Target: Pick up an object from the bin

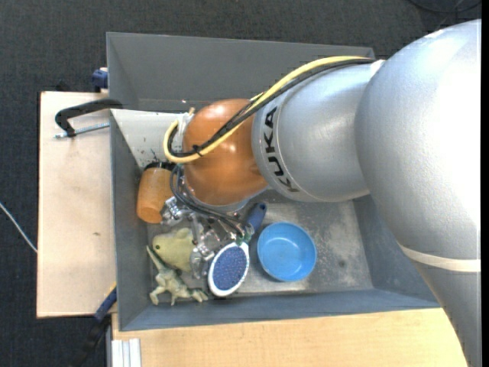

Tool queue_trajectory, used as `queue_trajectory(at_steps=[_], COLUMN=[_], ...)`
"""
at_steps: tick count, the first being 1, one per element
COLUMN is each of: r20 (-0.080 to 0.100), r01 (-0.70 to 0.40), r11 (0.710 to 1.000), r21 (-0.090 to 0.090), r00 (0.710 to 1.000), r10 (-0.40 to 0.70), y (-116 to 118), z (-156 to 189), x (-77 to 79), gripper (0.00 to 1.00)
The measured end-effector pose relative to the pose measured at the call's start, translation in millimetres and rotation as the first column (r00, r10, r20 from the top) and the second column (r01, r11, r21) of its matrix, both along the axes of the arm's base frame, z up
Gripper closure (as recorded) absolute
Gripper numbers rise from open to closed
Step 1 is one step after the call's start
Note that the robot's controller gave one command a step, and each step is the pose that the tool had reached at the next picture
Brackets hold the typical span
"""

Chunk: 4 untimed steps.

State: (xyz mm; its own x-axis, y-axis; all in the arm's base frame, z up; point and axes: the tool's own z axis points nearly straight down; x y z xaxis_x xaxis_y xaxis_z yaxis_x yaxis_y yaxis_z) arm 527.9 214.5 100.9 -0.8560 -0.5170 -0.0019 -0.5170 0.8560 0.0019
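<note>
Dark carpet lies round the grey bin. Near its lower left corner the gripper sits just beside a pale green toy animal, with a blue brush on the other side. I cannot tell if it is open or closed. The toy looks light and bumpy, so I would grab its fat middle.
</note>
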Motion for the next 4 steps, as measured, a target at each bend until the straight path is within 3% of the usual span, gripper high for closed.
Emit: queue_trajectory(at_steps=[1, 2, 3, 4], r20=[-0.002, 0.0, 0.007, 0.005], r01=[-0.031, -0.028, -0.028, -0.025], r11=[1.0, 1.0, 1.0, 1.0], r21=[-0.002, 0.0, 0.002, 0.002], r00=[1.0, 1.0, 1.0, 1.0], r10=[0.031, 0.028, 0.028, 0.025], y=[2, 3, 3, 4], z=[-31, -30, -28, -18], x=[1.2, 2.0, 4.0, 5.6], gripper=[0.0, 0.0, 1.0, 1.0])
